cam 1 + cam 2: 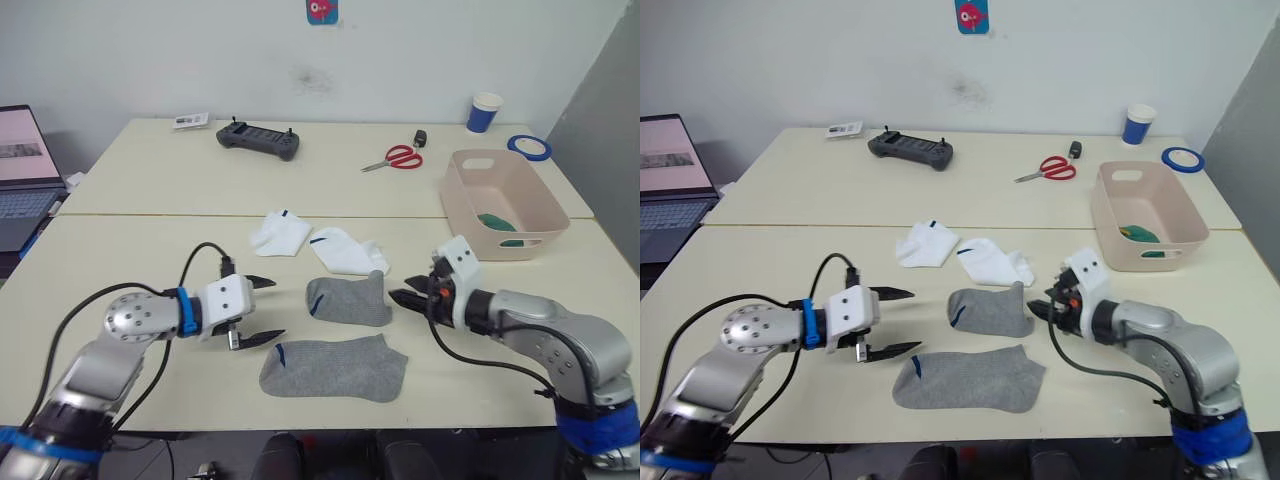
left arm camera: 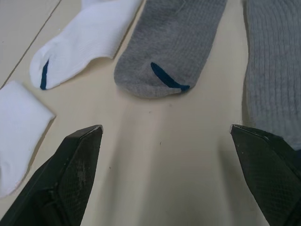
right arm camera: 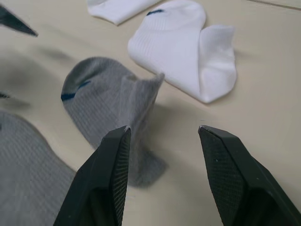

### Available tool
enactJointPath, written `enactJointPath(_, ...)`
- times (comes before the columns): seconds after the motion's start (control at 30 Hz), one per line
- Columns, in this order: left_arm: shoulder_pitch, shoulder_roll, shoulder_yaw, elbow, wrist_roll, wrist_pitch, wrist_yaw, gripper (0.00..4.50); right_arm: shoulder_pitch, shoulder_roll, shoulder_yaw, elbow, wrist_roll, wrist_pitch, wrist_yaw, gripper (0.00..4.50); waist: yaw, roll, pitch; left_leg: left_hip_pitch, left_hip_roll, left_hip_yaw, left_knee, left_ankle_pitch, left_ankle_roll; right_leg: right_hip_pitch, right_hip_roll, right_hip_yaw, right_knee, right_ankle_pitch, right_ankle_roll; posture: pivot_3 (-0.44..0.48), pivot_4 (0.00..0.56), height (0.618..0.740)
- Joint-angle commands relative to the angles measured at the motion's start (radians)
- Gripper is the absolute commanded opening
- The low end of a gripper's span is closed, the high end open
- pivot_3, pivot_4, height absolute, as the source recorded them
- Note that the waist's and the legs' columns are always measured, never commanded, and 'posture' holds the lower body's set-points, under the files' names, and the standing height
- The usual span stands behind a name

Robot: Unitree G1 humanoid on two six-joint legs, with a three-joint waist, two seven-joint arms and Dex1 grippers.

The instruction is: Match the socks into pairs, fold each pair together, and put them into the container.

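The pale surface (image 1: pixel 150 250) carried everything, made of two tables butted together along a seam. Toward its right edge sat the pink container (image 1: pixel 505 203), with dark green sock fabric (image 1: pixel 496 222) lying on its floor. Near the front edge lay the larger spread grey sock (image 1: pixel 333 368), flat, its blue cuff mark toward the left. Just behind it, apart by a thin strip of surface, lay the second grey sock (image 1: pixel 349 298), its right end turned up off the surface. Behind that, near the seam, were the two white socks: one folded over on itself (image 1: pixel 345 250), the other (image 1: pixel 280 233) just left of it. The left gripper (image 1: pixel 262 310) hovered low over the surface left of the grey socks, its fingers spread wide and holding nothing. The right gripper (image 1: pixel 408 291) sat just right of the raised end of the second grey sock, jaws parted and empty; the wrist view showed the upturned fabric beside one finger (image 3: pixel 110 174), and I could not tell whether they touched. Along the back edge lay a dark controller (image 1: pixel 259 140), red scissors (image 1: pixel 398 158), a blue paper cup (image 1: pixel 484 112) and a roll of blue tape (image 1: pixel 528 147).
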State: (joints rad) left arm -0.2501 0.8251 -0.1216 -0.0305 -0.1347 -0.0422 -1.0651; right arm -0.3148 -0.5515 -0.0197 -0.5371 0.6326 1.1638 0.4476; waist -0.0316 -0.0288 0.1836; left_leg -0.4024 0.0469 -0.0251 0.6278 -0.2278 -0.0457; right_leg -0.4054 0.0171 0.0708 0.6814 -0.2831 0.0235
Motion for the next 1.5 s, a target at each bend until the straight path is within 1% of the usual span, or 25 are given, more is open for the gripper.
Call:
enactJointPath(0.03, -0.129, -0.071, -0.070, 0.154, 0.093, -0.207, -0.006, 4.50, 0.003, 0.000, -0.021, -0.073, 0.045, -0.034, 0.037, 2.47, 0.000, 0.000, 0.000, 0.000, 0.000, 0.000, 0.000, 0.000, 0.000, 0.000, 0.000, 0.000, 0.000, 0.000, 0.000, 0.000, 0.150, 0.740)
enactJointPath(0.17, -0.234, -0.136, -0.137, 0.324, 0.171, -0.359, -0.013, 4.50, 0.023, 0.043, -0.003, -0.089, 0.037, -0.041, -0.005, 2.47, -0.004, 0.000, 0.000, 0.000, 0.000, 0.000, 0.001, 0.000, 0.000, 0.000, 0.000, 0.001, 0.001, 0.001, 0.001, 0.000, 0.150, 0.740)
enactJointPath(0.27, -0.293, -0.156, -0.177, 0.424, 0.209, -0.440, -0.037, 3.89, 0.037, 0.056, -0.007, -0.104, 0.036, -0.042, -0.028, 2.50, -0.005, 0.000, 0.000, 0.000, 0.000, 0.000, 0.001, 0.000, 0.000, 0.000, 0.000, 0.001, 0.000, 0.001, 0.001, 0.000, 0.150, 0.740)
enactJointPath(0.37, -0.344, -0.160, -0.214, 0.505, 0.240, -0.520, -0.070, 2.93, 0.042, 0.057, -0.026, -0.106, 0.036, -0.052, -0.042, 2.50, -0.001, 0.000, 0.000, 0.000, 0.000, -0.001, 0.001, 0.000, 0.000, 0.000, 0.001, 0.000, 0.001, 0.001, 0.001, 0.000, 0.150, 0.740)
enactJointPath(0.47, -0.366, -0.167, -0.222, 0.542, 0.232, -0.561, -0.089, 1.95, 0.042, 0.051, -0.036, -0.102, 0.030, -0.069, -0.048, 2.50, -0.002, 0.000, 0.000, 0.000, 0.000, 0.000, 0.002, 0.000, 0.000, 0.001, 0.001, 0.000, 0.001, 0.001, 0.002, 0.000, 0.150, 0.740)
enactJointPath(0.6, -0.357, -0.148, -0.213, 0.505, 0.184, -0.575, -0.141, 0.65, 0.058, -0.014, -0.002, -0.115, -0.036, -0.174, -0.004, 2.50, -0.002, 0.000, 0.000, 0.000, 0.000, 0.000, 0.002, 0.000, 0.000, 0.001, 0.001, 0.001, 0.001, 0.002, 0.003, 0.000, 0.150, 0.740)
enactJointPath(0.67, -0.330, -0.115, -0.184, 0.428, 0.121, -0.529, -0.184, 0.03, 0.085, -0.088, 0.059, -0.114, -0.128, -0.287, 0.044, 2.50, -0.004, 0.000, 0.000, 0.000, 0.000, 0.000, 0.002, 0.000, 0.000, 0.001, 0.001, 0.001, 0.001, 0.002, 0.003, 0.000, 0.150, 0.740)
enactJointPath(0.77, -0.283, -0.066, -0.135, 0.300, 0.027, -0.402, -0.216, 0.03, 0.120, -0.141, 0.121, -0.093, -0.214, -0.422, 0.098, 2.50, -0.006, 0.000, 0.000, 0.000, 0.000, 0.000, 0.001, 0.000, 0.001, 0.000, 0.001, 0.000, 0.000, 0.001, 0.002, 0.000, 0.150, 0.740)
enactJointPath(0.87, -0.238, -0.023, -0.092, 0.181, -0.012, -0.274, -0.202, 0.03, 0.134, -0.184, 0.188, -0.062, -0.321, -0.568, 0.152, 2.50, -0.007, 0.000, 0.000, 0.000, 0.001, -0.001, 0.001, 0.000, 0.001, 0.000, 0.002, -0.001, 0.001, 0.001, 0.001, 0.000, 0.150, 0.740)
enactJointPath(0.97, -0.187, -0.002, -0.048, 0.064, -0.040, -0.150, -0.163, 0.00, 0.141, -0.215, 0.248, -0.018, -0.410, -0.695, 0.206, 3.11, -0.008, 0.000, 0.000, 0.000, 0.001, 0.000, 0.002, 0.000, 0.001, 0.000, 0.002, 0.000, 0.001, 0.001, 0.001, 0.000, 0.150, 0.740)
enactJointPath(1.1, -0.131, 0.004, 0.002, -0.054, -0.078, -0.008, -0.118, 0.00, 0.113, -0.232, 0.347, 0.070, -0.569, -0.856, 0.243, 4.46, -0.008, 0.000, 0.000, 0.000, 0.000, 0.000, 0.002, 0.000, 0.001, 0.001, 0.001, 0.000, 0.001, 0.001, 0.001, 0.000, 0.150, 0.740)
enactJointPath(1.2, -0.123, -0.006, 0.048, -0.128, -0.142, 0.129, -0.075, 0.00, 0.090, -0.209, 0.387, 0.130, -0.636, -0.923, 0.260, 4.46, -0.008, 0.000, 0.000, 0.000, 0.000, 0.000, 0.002, 0.000, 0.001, 0.001, 0.001, 0.000, 0.002, 0.001, 0.001, 0.000, 0.150, 0.740)
enactJointPath(1.37, -0.104, 0.000, 0.109, -0.175, -0.188, 0.232, -0.033, 0.00, 0.037, -0.140, 0.396, 0.201, -0.680, -0.964, 0.265, 4.46, -0.009, 0.000, 0.000, 0.001, 0.000, 0.000, 0.002, 0.000, 0.001, 0.001, 0.001, 0.000, 0.002, 0.001, 0.001, 0.000, 0.150, 0.740)
enactJointPath(1.5, -0.093, -0.003, 0.123, -0.186, -0.195, 0.257, -0.026, 0.00, 0.010, -0.057, 0.398, 0.191, -0.658, -0.864, 0.271, 4.46, -0.008, 0.000, 0.000, 0.001, 0.001, -0.001, 0.002, 0.000, 0.001, 0.001, 0.001, 0.000, 0.002, 0.001, 0.001, 0.000, 0.150, 0.740)
